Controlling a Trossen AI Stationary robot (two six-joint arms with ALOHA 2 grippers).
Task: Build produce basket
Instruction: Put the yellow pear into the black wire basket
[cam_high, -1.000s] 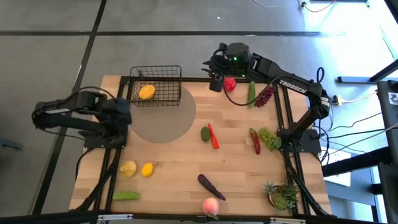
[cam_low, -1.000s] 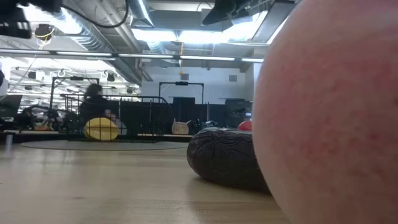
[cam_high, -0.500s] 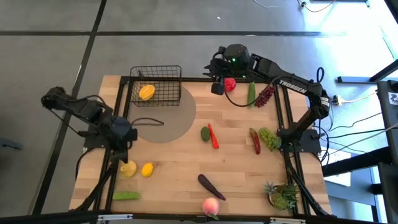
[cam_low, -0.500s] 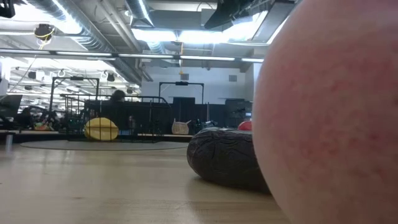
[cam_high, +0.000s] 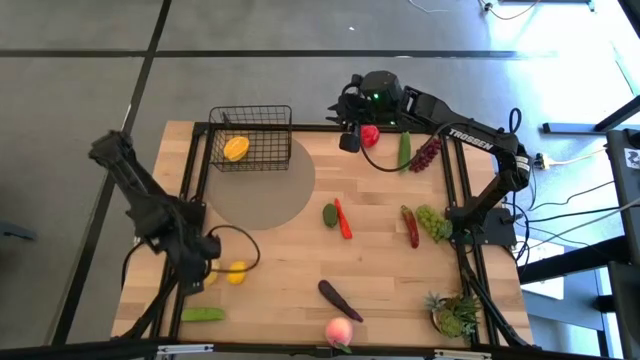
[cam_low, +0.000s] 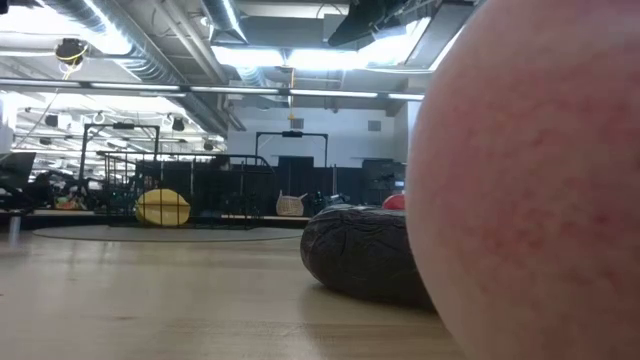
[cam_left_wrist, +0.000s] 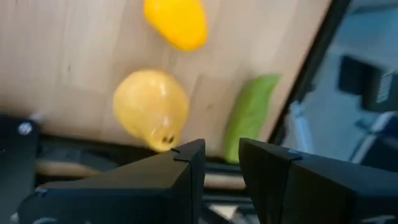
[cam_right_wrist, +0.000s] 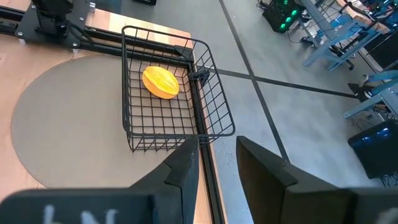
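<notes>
Basket (cam_high: 250, 137) sits at worktop (cam_high: 290, 270) far edge, orange mango (cam_high: 236, 148) inside. My left gripper (cam_left_wrist: 221, 155) hovers over yellow pear (cam_left_wrist: 152, 109), narrow gap, empty, lined up for pick. My right gripper (cam_right_wrist: 214, 155) waits near apple (cam_high: 370, 135), narrow, empty.

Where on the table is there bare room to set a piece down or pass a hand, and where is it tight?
Free: the grey round mat beside the basket, and the wood between the lemon and eggplant. Crowded: the right side, with chili, grapes, cucumber and right gripper by the apple.
</notes>
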